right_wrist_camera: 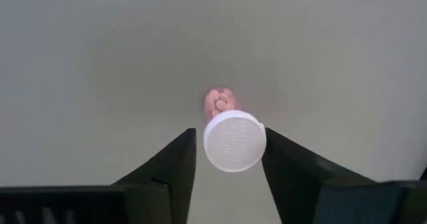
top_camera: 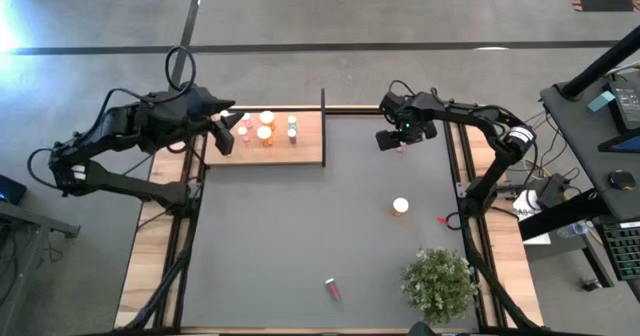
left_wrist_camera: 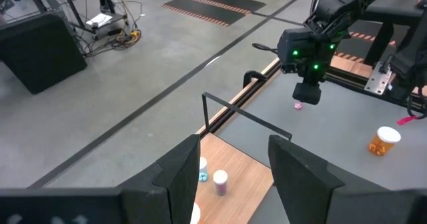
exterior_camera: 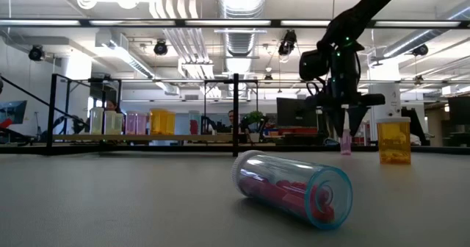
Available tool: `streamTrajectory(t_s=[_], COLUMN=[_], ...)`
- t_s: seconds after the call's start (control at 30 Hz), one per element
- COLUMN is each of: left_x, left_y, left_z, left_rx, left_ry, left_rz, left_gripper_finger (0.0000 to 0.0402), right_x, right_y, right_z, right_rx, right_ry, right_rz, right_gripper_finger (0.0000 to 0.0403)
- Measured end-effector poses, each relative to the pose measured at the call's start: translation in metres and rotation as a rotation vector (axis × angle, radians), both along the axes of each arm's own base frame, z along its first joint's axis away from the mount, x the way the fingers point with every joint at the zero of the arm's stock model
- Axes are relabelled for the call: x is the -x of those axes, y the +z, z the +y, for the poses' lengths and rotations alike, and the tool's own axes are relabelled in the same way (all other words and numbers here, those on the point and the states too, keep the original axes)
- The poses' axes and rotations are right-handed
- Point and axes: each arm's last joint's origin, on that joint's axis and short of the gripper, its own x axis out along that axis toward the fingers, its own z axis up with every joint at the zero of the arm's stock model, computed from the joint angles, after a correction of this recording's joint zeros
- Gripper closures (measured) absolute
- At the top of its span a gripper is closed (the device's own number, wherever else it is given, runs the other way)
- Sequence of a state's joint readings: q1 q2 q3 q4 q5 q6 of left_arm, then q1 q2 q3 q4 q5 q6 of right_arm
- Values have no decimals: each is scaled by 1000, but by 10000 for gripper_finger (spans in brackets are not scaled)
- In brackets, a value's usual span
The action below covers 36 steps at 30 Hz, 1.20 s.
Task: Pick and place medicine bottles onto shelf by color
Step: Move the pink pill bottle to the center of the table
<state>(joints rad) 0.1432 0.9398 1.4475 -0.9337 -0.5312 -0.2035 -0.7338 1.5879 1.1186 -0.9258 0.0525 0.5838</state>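
The right gripper (right_wrist_camera: 230, 159) stands over a small pink bottle (right_wrist_camera: 232, 136) upright on the grey table (top_camera: 300, 236), near its far right part, well apart from the shelf (top_camera: 308, 148). Its fingers flank the white cap on both sides and seem to touch it — whether they have truly clamped cannot be told.

The risk is a grip on the cap alone: the bottle is slender and tall for its base, so a squeeze that lands off-centre could tip it or let it slip out on the lift.

The bottle has a ribbed white cap wider than its translucent pink body. Other bottles wait on the table: an orange one (top_camera: 400, 207) upright, a red one (top_camera: 333, 290) lying on its side near the plant (top_camera: 438, 284).

The left gripper (left_wrist_camera: 230, 174) hovers over the shelf with its fingers parted and empty — several bottles (top_camera: 266, 129) already stand there in two rows
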Motion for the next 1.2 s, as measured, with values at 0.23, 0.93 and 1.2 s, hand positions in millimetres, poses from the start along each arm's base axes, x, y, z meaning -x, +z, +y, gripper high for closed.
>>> streamTrajectory(t_s=[0.23, 0.93, 1.2], left_x=[1, 4, 2], left_y=[0, 1, 1], left_z=[0, 0, 2], left_rx=[-1, -18, -32], left_ry=[0, 34, 74], left_rz=[-2, -5, 2], left_gripper_finger=[240, 240, 240], right_x=[0, -73, -114], right_y=[-1, 90, 105], right_z=[0, 120, 159], right_rx=[1, 29, 79], right_ry=[0, 403, 559], right_rz=[0, -206, -353], right_gripper_finger=[299, 290, 293])
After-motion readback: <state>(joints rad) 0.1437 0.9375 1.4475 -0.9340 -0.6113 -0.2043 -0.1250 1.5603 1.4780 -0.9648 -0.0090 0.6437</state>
